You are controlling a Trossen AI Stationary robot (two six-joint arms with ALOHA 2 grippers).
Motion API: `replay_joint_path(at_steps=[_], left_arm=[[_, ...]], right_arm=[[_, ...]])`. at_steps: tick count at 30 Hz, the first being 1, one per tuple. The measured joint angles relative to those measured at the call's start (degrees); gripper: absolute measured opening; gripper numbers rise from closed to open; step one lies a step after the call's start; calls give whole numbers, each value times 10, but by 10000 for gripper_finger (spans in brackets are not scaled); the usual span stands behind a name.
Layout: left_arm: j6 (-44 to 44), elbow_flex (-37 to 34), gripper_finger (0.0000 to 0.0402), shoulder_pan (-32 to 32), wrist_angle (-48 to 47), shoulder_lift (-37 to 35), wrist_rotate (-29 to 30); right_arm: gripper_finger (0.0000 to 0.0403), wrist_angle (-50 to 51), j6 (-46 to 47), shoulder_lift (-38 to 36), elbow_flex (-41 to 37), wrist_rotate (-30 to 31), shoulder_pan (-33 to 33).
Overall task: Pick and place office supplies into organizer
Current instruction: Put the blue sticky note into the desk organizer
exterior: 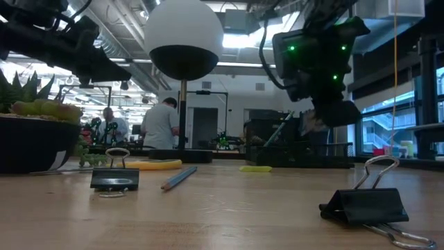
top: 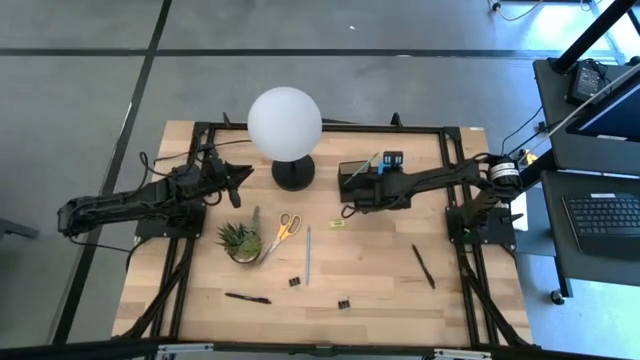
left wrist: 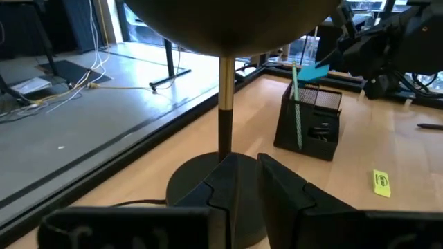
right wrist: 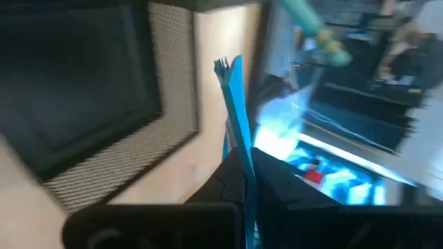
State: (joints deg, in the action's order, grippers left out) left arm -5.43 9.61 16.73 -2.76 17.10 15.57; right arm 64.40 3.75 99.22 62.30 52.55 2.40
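- Right now your right gripper [top: 352, 193] sits over the organizer [top: 362, 178], near the table's far edge just beside the lamp base [top: 293, 173]. In the right wrist view its fingers are pinched on a thin blue sticky-note pad [right wrist: 235, 117], held edge-up so it can slip down into a mesh-walled compartment rather than lie across the rim.
- Notice the green pencil [left wrist: 297, 104] standing tilted in the organizer. It leans because the walls are low, so you probably want to bring the pad down clear of it.
- Your left gripper [top: 236, 176] waits near the lamp, on the lamp's other side from the organizer, out of the right arm's way. Its fingers look closed together on nothing in the left wrist view.
- Still loose on the table, by my reading: yellow-handled scissors [top: 281, 231] beside the potted plant [top: 240, 240], a pale pencil [top: 308, 255], a small yellow piece [top: 337, 224], two binder clips [top: 343, 303], and two black pens [top: 423, 266], all well apart from the organizer.
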Motion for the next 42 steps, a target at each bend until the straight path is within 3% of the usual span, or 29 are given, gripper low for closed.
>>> replay_joint_path(at_steps=[3, 9, 17, 25, 30, 42], left_arm=[[0, 0, 47, 0, 0, 0, 0], [0, 0, 47, 0, -6, 0, 0], [-5, 0, 47, -1, -9, 0, -1], [-9, 0, 47, -1, -9, 0, -1], [-9, 0, 47, -1, -9, 0, -1], [-4, 0, 47, -1, -4, 0, 2]], right_arm=[[14, -2, -13, 0, 0, -39, 6], [14, -31, -56, -11, 0, -46, 9], [14, -33, -64, -115, -1, -47, 9], [14, -143, -96, -193, -95, -57, 9], [14, -231, -118, -204, -150, -63, 9], [14, -282, -105, -200, -184, -98, 8]])
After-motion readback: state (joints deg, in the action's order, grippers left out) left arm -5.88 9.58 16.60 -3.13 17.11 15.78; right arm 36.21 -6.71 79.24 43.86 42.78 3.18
